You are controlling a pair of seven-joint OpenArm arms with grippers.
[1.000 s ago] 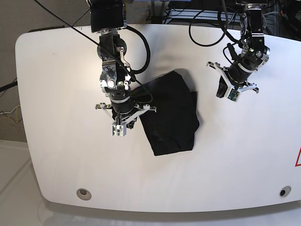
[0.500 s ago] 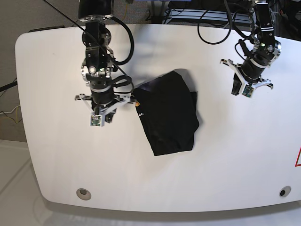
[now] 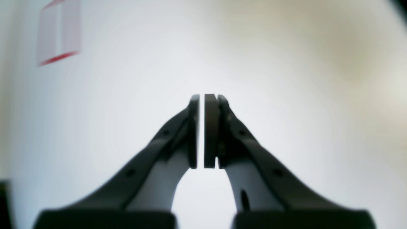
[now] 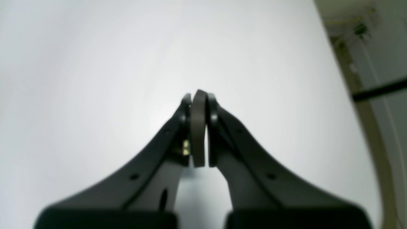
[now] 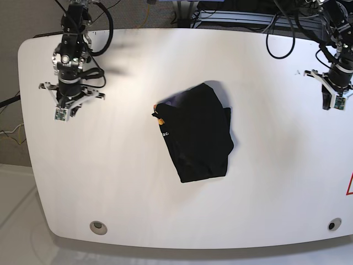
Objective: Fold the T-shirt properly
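White rounded surface [image 5: 110,187] carries a folded black cloth T-shirt [image 5: 198,135] at its middle. Well apart from it, the right gripper [image 5: 62,108] and left gripper [image 5: 334,99] hang with jaws clenched, empty.

table: white, rounded corners [image 5: 110,182], fills most of base view
holes: two round grommets near front edge, one front-left [image 5: 98,226], one front-right [image 5: 331,225]
red mark: triangle outline at right table edge [image 5: 349,185]; blurred red-edged shape also in left wrist view [image 3: 58,33]
cables: black, bundled behind far edge [image 5: 242,14]
floor: pale, beyond left edge [image 5: 11,182]
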